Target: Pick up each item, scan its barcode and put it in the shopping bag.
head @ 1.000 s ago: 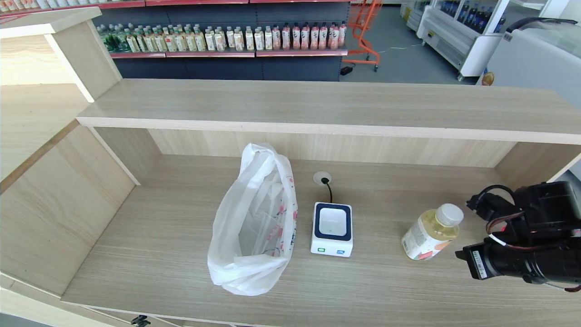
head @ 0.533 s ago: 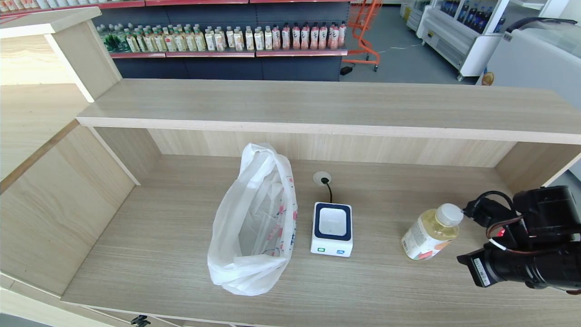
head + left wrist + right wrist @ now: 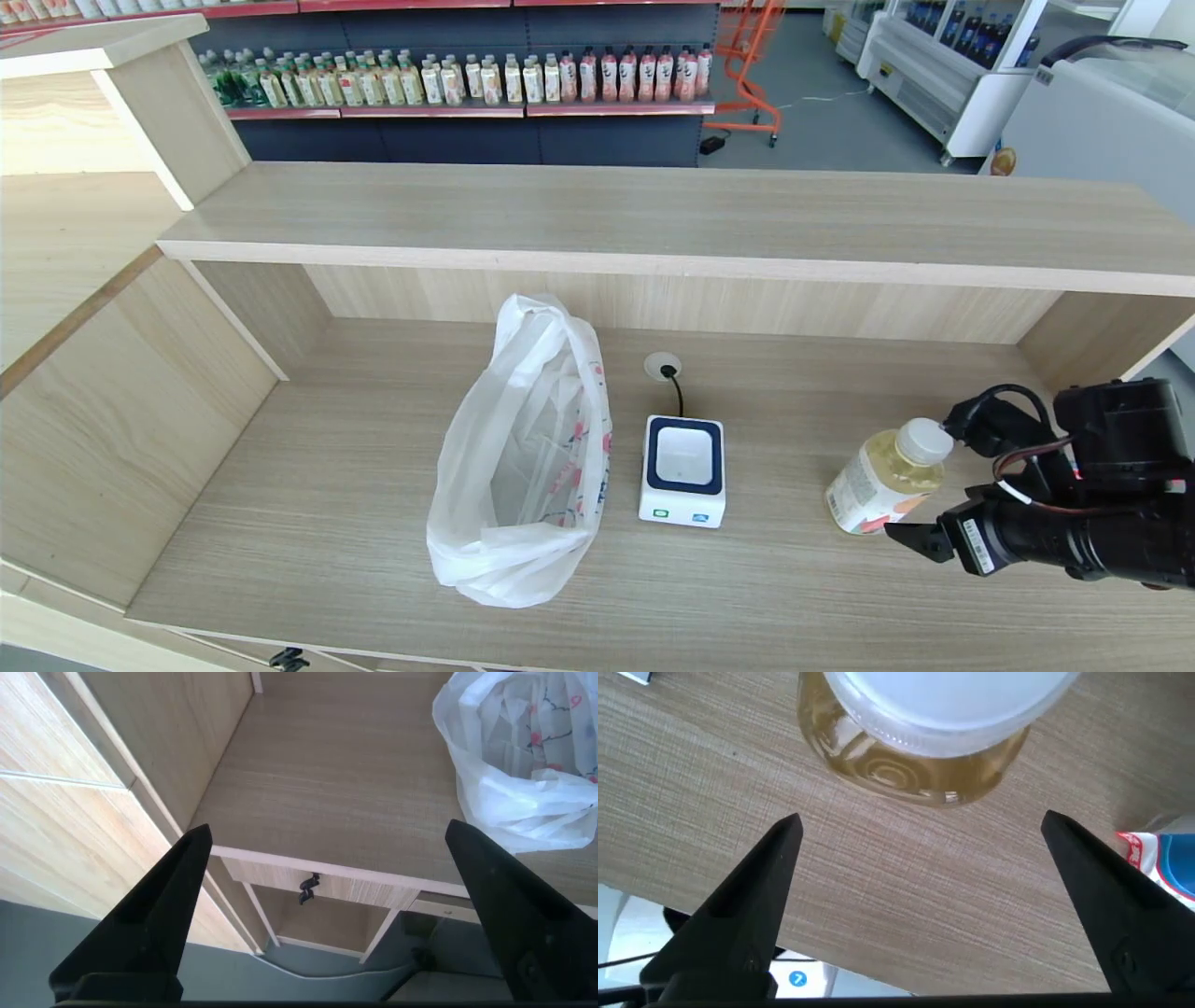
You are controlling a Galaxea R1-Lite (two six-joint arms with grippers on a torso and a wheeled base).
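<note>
Just beside bottle [image 3: 882, 485], right claw [image 3: 922, 831] gapes open; scanner [image 3: 683, 469] separates bottle from shopping bag [image 3: 523, 467].

A pale wood-grain desk [image 3: 327, 523] is carrying three things in a loose row. A white plastic bag [image 3: 523, 467] is slumping near the middle, its mouth gaping open toward the front edge. Just beside it, on the robot's right, a small white scanner [image 3: 683, 471] with a dark-framed window is sitting flat, and its black cable is running back into a round hole [image 3: 662, 366] in the desk's surface. Well apart from the scanner, farther to the right, a bottle [image 3: 882, 481] of yellowish liquid with a white cap and a printed label is standing on the surface. Side panels are closing the desk in at both ends, and a higher ledge [image 3: 653, 210] is running along its back.
</note>
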